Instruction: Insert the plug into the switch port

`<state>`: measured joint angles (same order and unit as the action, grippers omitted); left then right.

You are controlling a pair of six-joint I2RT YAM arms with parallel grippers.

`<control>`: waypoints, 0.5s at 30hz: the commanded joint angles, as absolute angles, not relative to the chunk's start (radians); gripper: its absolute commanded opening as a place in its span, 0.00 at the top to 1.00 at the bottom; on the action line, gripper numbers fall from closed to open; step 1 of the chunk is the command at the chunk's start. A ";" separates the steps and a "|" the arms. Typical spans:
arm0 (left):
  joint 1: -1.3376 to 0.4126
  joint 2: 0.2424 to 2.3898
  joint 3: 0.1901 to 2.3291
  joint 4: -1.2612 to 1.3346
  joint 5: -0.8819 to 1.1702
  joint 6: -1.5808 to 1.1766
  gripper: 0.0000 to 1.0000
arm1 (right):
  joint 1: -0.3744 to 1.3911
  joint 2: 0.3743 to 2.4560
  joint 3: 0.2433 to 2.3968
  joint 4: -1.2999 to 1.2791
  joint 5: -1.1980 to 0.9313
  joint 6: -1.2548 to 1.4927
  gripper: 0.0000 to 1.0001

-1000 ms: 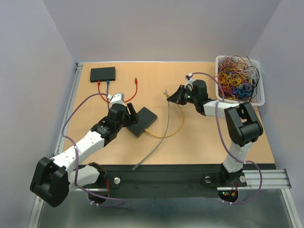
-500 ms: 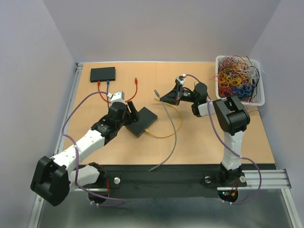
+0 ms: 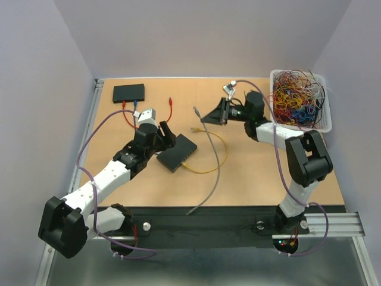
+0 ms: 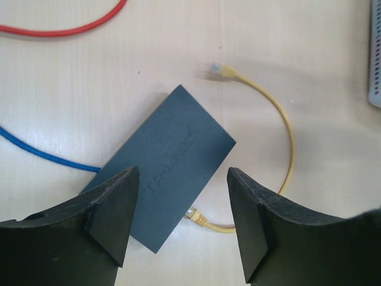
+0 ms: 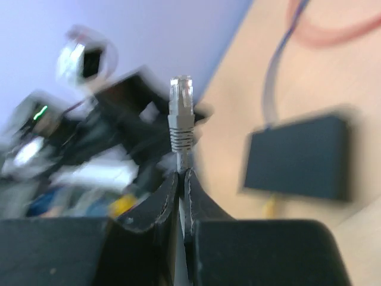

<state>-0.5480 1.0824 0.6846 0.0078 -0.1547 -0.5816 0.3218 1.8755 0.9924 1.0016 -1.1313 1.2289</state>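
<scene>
- Over the back middle of the table, the right gripper [image 3: 205, 118] has swung left and slightly back in the last second. It carries the plug [image 3: 195, 110] with it.
- Jaws of the right gripper [image 5: 181, 173] are pinched narrow on the grey cable [image 3: 215, 173] just below the plug [image 5: 181, 95], which sticks out straight past the fingertips.
- The cable's loose tail has dragged right along the near edge (so the cable follows freely).
- The left gripper [image 3: 162, 134] has barely moved, rising only slightly. Its jaws [image 4: 183, 176] are wide and hold nothing, hovering over the switch [image 4: 172, 161].
- Judgement: the plug is now on the port side of the switch but well apart from it and up in the air. It is carried, not aligned, and insertion is not yet started.
- The yellow cable [image 4: 286, 131] already has one end in the switch, and its other end lies free on the table.
- Writing: raised lettering on the switch lid looks like TP-LINK in the left wrist view. Nothing else is readable (the right wrist view is too blurred).
</scene>
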 commanded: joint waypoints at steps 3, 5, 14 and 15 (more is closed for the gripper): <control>-0.546 1.097 0.768 0.049 -0.166 -0.552 0.28 | 0.482 1.689 1.272 -0.090 -0.373 0.221 0.99; -0.545 1.098 0.776 0.057 -0.164 -0.551 0.28 | 0.492 1.620 1.201 -0.054 -0.364 0.225 1.00; -0.546 0.987 0.790 0.103 -0.132 -0.523 0.28 | 0.686 1.295 0.912 0.112 -0.374 0.120 0.99; -0.545 0.973 0.787 0.104 -0.132 -0.517 0.28 | 0.686 1.273 0.898 0.123 -0.382 0.118 1.00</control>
